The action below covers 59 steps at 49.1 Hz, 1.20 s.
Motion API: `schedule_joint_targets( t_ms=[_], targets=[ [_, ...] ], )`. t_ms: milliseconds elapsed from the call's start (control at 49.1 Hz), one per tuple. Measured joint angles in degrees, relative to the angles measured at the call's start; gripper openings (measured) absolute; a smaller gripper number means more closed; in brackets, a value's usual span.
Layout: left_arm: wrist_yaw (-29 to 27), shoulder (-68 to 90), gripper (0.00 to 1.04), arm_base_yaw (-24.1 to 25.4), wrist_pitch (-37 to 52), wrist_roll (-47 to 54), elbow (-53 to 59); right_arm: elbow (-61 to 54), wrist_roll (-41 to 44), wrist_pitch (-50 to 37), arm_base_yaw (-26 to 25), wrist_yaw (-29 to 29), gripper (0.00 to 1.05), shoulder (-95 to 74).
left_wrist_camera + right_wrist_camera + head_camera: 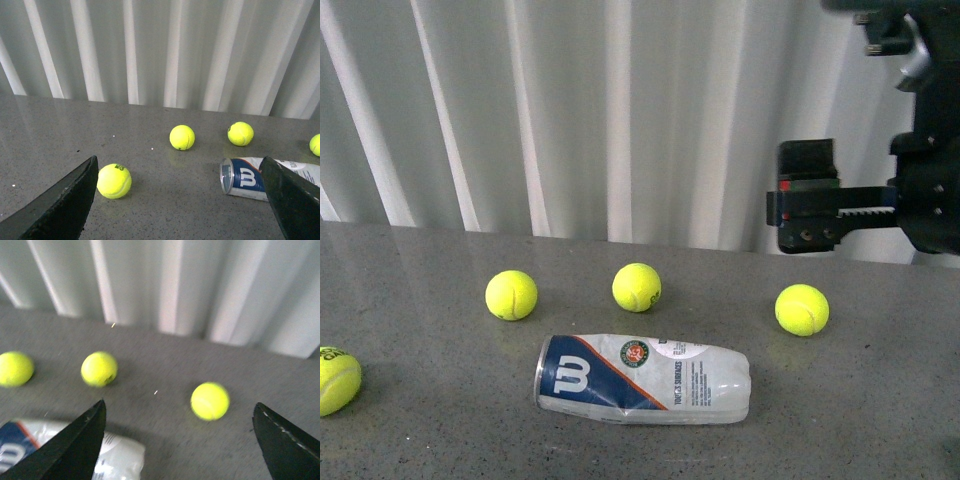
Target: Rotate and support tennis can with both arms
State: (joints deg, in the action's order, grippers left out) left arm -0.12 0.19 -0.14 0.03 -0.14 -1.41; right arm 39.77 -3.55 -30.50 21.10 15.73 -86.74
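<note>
Here the right arm (pixel 925 190) is held high above the table (pixel 880 420), the right gripper (pixel 179 407) spread wide; the left gripper (pixel 179 160) is spread wide too. The tennis can (pixel 642 378) lies on its side, below and left of the right gripper, ahead of the left one, touching neither.

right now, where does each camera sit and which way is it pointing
Front view: on the robot's body, facing the table and wall; the lying tennis can and four tennis balls show, with the right arm at upper right.
Left wrist view: on the left arm, framed by the open left end effector, facing the can's silver-rimmed end.
Right wrist view: on the right arm, blurred, framed by the open right end effector, above and to the right of the can's other end.
Shared: all three show the can and balls.
</note>
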Motion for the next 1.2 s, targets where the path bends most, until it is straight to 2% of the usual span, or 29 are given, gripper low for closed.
schedule_joint_targets(
  t_ms=[61, 143, 183, 387, 407, 713, 794, 896, 1201],
  targets=[
    [-0.04, 0.00, 0.98, 0.00, 0.00, 0.00, 0.00, -6.34, 1.73, -12.98, -0.87, 1.73, 0.74, 0.96],
    [-0.04, 0.00, 0.98, 0.00, 0.00, 0.00, 0.00, -12.57, 2.58, -22.38, -3.39, 1.11, 0.60, 4.50],
    [-0.02, 0.00, 0.98, 0.00, 0.00, 0.00, 0.00, -14.27, 2.82, -23.61, -4.37, 0.70, 0.54, 6.23],
    [0.04, 0.00, 0.98, 0.00, 0.00, 0.00, 0.00, -26.01, 3.34, -23.71, -10.05, -5.40, 0.05, 17.88],
    [0.07, 0.00, 0.98, 0.00, 0.00, 0.00, 0.00, -26.47, 3.45, -23.56, -10.32, -5.62, 0.03, 18.53],
    [0.09, 0.00, 0.98, 0.00, 0.00, 0.00, 0.00, -34.25, 3.56, -17.27, -15.12, -10.19, 0.03, 32.50],
    [0.09, 0.00, 0.98, 0.00, 0.00, 0.00, 0.00, -36.24, 3.54, -19.69, -15.85, -10.69, 0.03, 33.00],
    [0.11, 0.00, 0.98, 0.00, 0.00, 0.00, 0.00, -38.05, 3.56, -16.76, -19.47, -15.19, 0.03, 36.33],
    [0.09, 0.00, 0.98, 0.00, 0.00, 0.00, 0.00, -39.32, 3.54, -6.23, -20.96, -15.63, 0.03, 48.81]
  ],
)
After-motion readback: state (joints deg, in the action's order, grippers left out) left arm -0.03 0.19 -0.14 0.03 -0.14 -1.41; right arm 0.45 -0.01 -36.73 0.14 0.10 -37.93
